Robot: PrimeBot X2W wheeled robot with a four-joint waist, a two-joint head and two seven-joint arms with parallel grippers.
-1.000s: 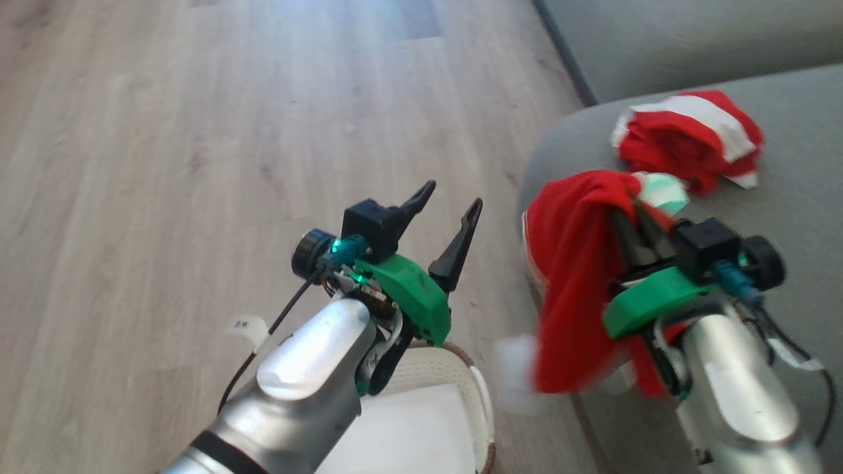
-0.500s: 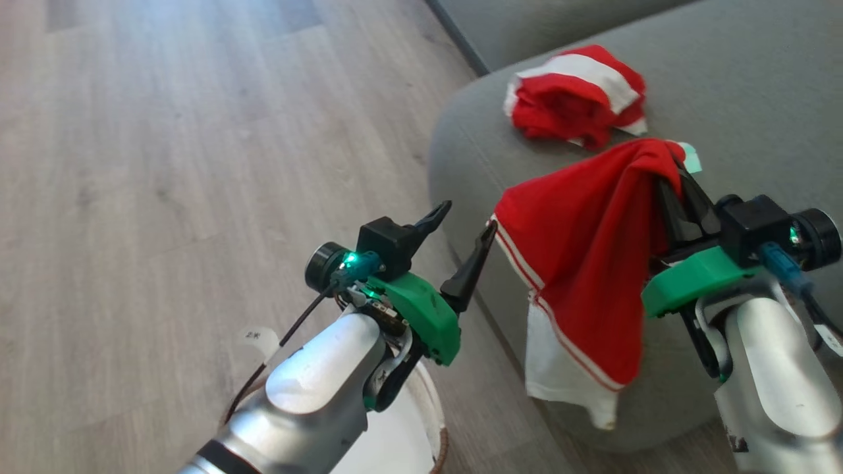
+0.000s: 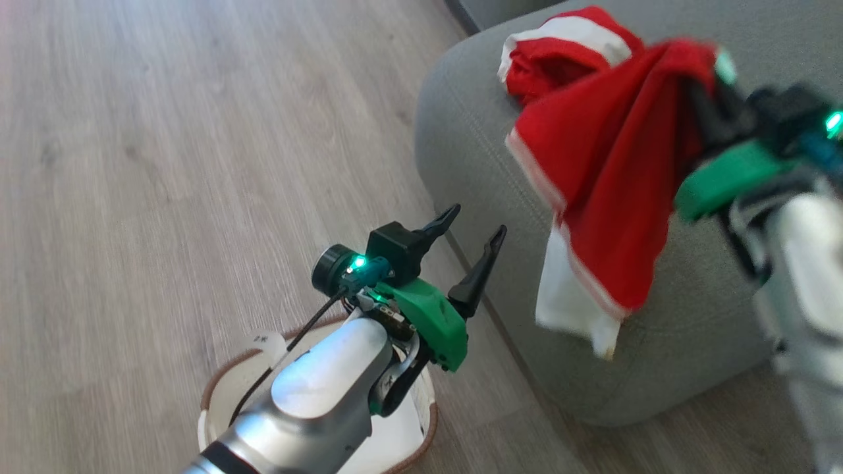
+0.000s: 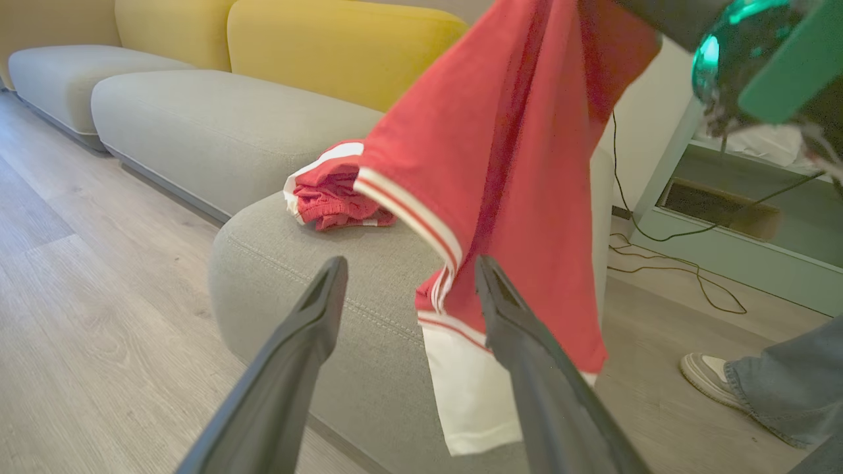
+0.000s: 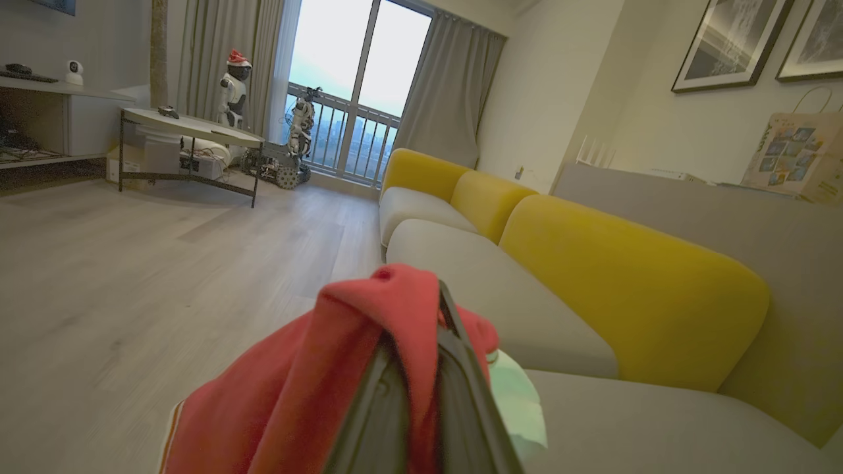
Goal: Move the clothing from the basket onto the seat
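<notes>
White plastic nearest: basket [image 3: 214,401] at the bottom of the head view, brown-rimmed, on the wood floor [image 3: 164,164], pale and bare inside as far as visible past the left forearm [image 3: 323,382]. Above it, left claw [image 3: 478,219]: spread wide, grasping nothing, fingers pointing toward the seat [image 3: 474,171], near the hanging cloth and seemingly apart from it. Further out, right claw [image 5: 425,349]: clenched tight on a red jersey [image 3: 612,164], pinched near its top, white-trimmed hem dangling free over the seat's rounded front edge, not yet set down. Beyond, a second jersey [image 3: 560,59], crumpled, already lying on the grey-green cushion. Judging from this: one piece delivered, one in the air at the seat's edge, probably nothing left in the basket, though partly hidden. Remaining, by that reading: carry further over the cushion, lower, let go.
</notes>
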